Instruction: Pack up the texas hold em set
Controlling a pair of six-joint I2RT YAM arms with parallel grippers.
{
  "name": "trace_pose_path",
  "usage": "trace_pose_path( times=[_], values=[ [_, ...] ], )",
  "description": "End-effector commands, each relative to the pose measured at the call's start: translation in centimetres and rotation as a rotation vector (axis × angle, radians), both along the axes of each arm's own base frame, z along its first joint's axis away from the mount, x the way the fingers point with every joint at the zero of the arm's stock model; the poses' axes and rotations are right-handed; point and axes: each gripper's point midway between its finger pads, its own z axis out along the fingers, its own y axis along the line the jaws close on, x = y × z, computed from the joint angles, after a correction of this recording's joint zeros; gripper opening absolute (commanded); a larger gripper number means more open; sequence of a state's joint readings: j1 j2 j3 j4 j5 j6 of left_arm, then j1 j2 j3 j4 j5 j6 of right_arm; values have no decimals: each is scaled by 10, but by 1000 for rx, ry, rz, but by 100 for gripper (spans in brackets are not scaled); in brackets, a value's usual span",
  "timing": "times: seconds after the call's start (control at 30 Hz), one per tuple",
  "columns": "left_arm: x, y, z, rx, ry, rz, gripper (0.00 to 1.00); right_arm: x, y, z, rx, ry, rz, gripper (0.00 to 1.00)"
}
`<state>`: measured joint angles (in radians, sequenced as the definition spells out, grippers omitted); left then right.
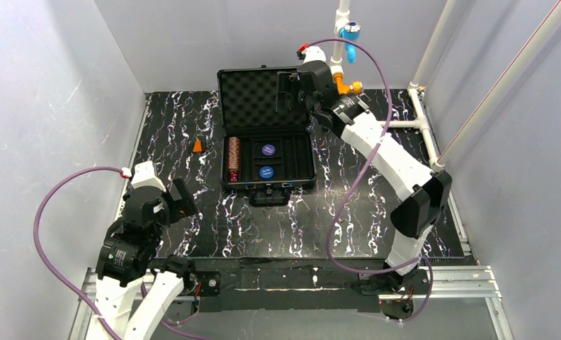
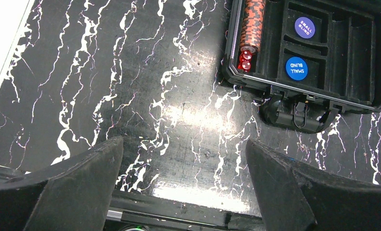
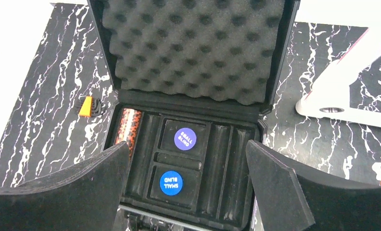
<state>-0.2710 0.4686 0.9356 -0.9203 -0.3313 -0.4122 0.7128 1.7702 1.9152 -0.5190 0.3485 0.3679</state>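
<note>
Though chips, discs and dice lie in the tray, the lid stands open; left hand and right hand gape empty.

One black briefcase; one chip row; two blue discs; two red dice; one orange cone.

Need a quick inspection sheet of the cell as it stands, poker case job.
Surface: black marbled table, glare patch, no spills seen.
Job's things: case open, lid upright; chip row, red dice, two blue discs seated in the tray.
Clutter: orange cone on the table, left of the case.
Hands: left hand open, empty, over bare table; right hand open, empty, by the lid.
Cables: purple cables looped off each arm, neither on the case.
Surroundings: white walls, white pipes at right, metal frame at near edge.
</note>
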Motion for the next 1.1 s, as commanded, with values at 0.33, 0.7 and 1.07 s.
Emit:
trace_pose_path(
  times=[0.33,0.7,1.07],
  values=[
    [1,1,-1,9,3,0,99,96,-16,-14,-209,-129,-137,91],
    [1,2,-1,11,4,4,99,108,-41,-124,-294,85,-85,68],
    [1,2,-1,8,0,4,99,31,-58,-193,-211,336,-75,85]
  ],
)
